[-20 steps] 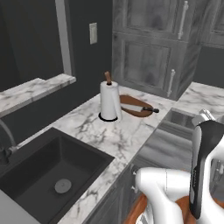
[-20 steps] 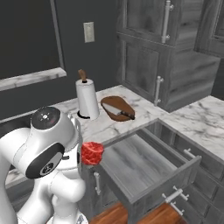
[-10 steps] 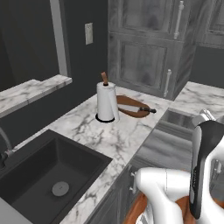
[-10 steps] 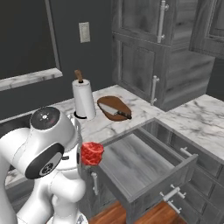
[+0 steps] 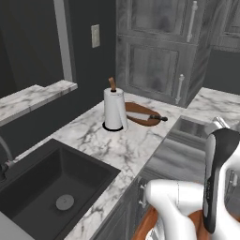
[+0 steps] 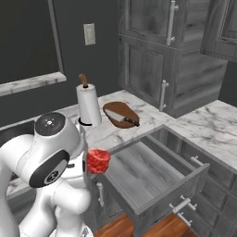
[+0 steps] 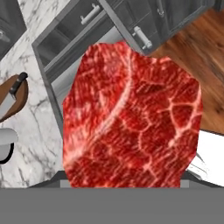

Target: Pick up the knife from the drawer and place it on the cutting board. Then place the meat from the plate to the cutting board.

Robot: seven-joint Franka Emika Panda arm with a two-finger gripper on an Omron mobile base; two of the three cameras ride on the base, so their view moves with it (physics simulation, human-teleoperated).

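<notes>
One slab of red, marbled meat (image 7: 131, 118) sits clamped in my jaws, right in front of my hand camera and covering my fingertips. From the right base view the meat (image 6: 98, 160) hangs in the air beside my white arm, above the near left corner of the open drawer (image 6: 152, 173), whose pale grey inside lies bare. Farther back on the marble surface (image 6: 139, 113) rests the reddish-brown cutting board (image 6: 121, 114), flat, with the knife (image 6: 121, 118) lying on top of it, dark handle toward the drawer side. Just beside the board stands a paper towel roll (image 6: 88, 104), upright. In the left base view a dark sink (image 5: 51, 187) lies nearer, well apart from the board.
</notes>
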